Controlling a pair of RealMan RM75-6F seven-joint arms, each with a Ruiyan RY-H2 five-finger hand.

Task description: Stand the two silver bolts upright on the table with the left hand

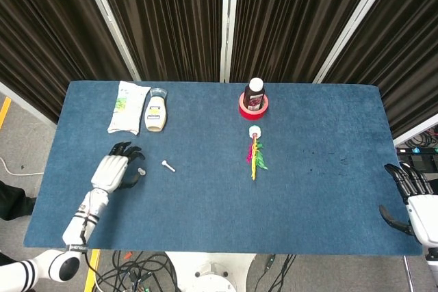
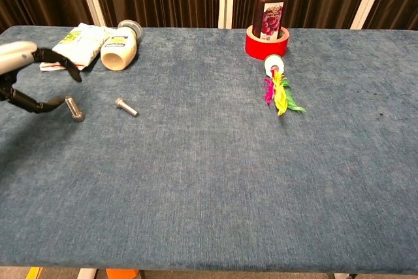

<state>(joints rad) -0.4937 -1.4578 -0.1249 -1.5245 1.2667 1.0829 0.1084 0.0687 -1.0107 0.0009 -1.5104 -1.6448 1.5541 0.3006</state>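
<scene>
Two silver bolts are on the blue table (image 1: 328, 196), and the views differ on them. Your chest view shows the first bolt (image 2: 74, 109) standing on its head, shank up and leaning slightly, near the table's left edge; the head view shows it only as a small pale dot (image 1: 141, 170) at the fingertips, so you cannot judge its tilt from there. The second bolt (image 2: 127, 107) lies flat on its side just to the right of the first, clear in both views (image 1: 168, 165).

Your left hand (image 2: 29, 76) shows in the chest view as a white back with dark fingers spread: one arches above the standing bolt and one reaches in low beside it. A gap shows between them and the bolt, so the hand is released and holds nothing. The head view shows that hand (image 1: 116, 172) palm down with the forearm running back to the near left corner.

Your right hand (image 1: 414, 200) appears only in the head view, off the table's right edge, fingers apart and empty.

At the far side lie a white packet (image 1: 128, 106) and a squeeze bottle (image 1: 157, 111) on its side.
</scene>
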